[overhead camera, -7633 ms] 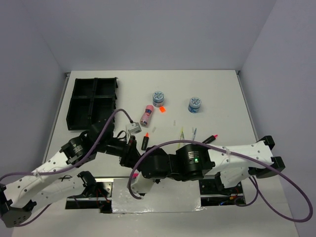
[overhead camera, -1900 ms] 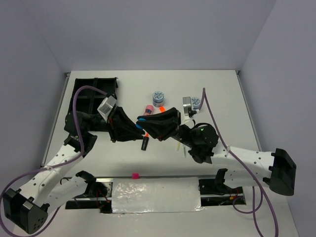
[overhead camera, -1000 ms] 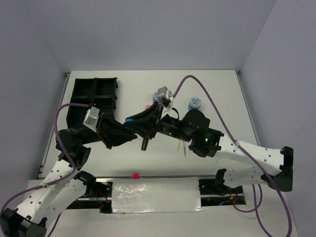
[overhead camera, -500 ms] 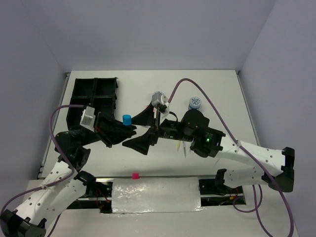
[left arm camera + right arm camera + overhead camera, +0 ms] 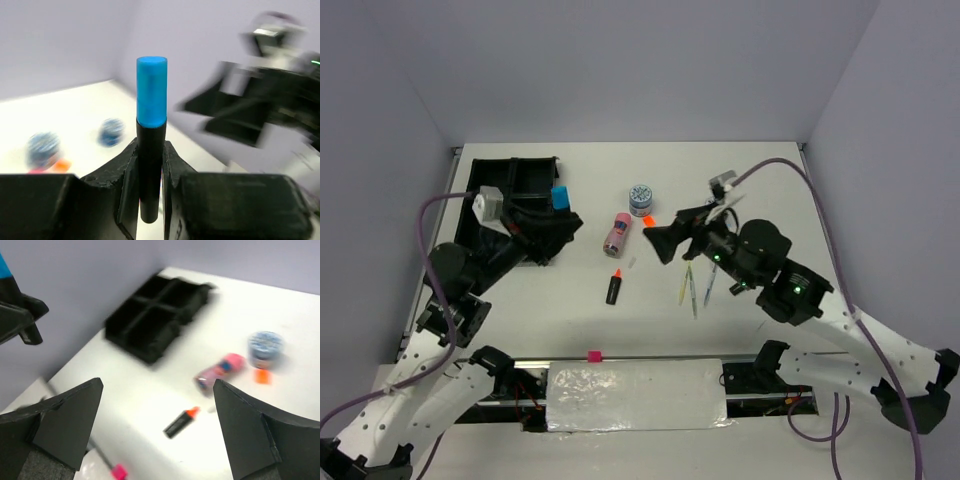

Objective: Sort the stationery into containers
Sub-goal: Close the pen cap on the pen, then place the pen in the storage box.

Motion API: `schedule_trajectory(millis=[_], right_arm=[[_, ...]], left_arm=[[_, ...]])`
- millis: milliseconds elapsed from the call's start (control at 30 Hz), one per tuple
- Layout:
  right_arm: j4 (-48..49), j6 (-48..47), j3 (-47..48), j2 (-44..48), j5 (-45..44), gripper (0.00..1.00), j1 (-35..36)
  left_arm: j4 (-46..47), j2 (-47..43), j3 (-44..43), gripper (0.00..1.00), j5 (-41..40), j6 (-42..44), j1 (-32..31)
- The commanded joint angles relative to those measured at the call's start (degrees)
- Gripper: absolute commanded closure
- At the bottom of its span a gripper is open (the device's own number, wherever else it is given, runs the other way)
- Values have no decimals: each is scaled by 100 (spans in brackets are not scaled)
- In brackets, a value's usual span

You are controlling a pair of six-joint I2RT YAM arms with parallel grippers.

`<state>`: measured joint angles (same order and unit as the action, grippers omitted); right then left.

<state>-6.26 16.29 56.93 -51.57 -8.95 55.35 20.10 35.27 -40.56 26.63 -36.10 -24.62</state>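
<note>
My left gripper [image 5: 558, 213] is shut on a black marker with a blue cap [image 5: 560, 196], held upright over the right edge of the black organiser tray [image 5: 490, 215]. In the left wrist view the marker [image 5: 151, 125] stands clamped between both jaws of the gripper [image 5: 150, 167]. My right gripper [image 5: 665, 240] hangs open and empty above the table's middle. Between its wide fingers in the right wrist view [image 5: 160, 425] lies an orange-capped marker [image 5: 181, 421]. The pink tube [image 5: 617, 233], two round tubs [image 5: 641, 198], an orange neon square [image 5: 649, 220] and three thin pens [image 5: 686, 285] lie on the table.
The orange-capped marker [image 5: 613, 287] lies loose near the front middle. A small pink piece [image 5: 592, 355] sits on the front rail. The tray [image 5: 155, 320] stands at the far left, with the pink tube [image 5: 221, 371] and tubs [image 5: 265, 345] to its right.
The right gripper has opened wide and drawn back to the right. My left arm has carried the blue-capped marker back and left, from the table's middle to the tray's edge.
</note>
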Motion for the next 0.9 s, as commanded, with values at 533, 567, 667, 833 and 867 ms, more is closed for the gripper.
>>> schedule_trajectory(millis=[533, 567, 667, 833, 867], right_arm=[[-965, 137, -656, 1800, -327, 0, -376], [-947, 102, -683, 1808, -301, 0, -385], [-842, -3, -806, 1861, -116, 0, -367], [-920, -109, -815, 1852, 42, 0, -385], [-921, -126, -823, 1861, 69, 0, -385]], left_arm=[[-4752, 3256, -1218, 100, -4616, 1147, 1494], [-4726, 3389, -1244, 100, -4510, 1288, 1600], [-4533, 3899, -1498, 100, -3948, 1604, 1943], [-4523, 4654, -2122, 93, -3727, 1808, 2102], [-4550, 4752, -2201, 90, -3709, 1808, 2119]])
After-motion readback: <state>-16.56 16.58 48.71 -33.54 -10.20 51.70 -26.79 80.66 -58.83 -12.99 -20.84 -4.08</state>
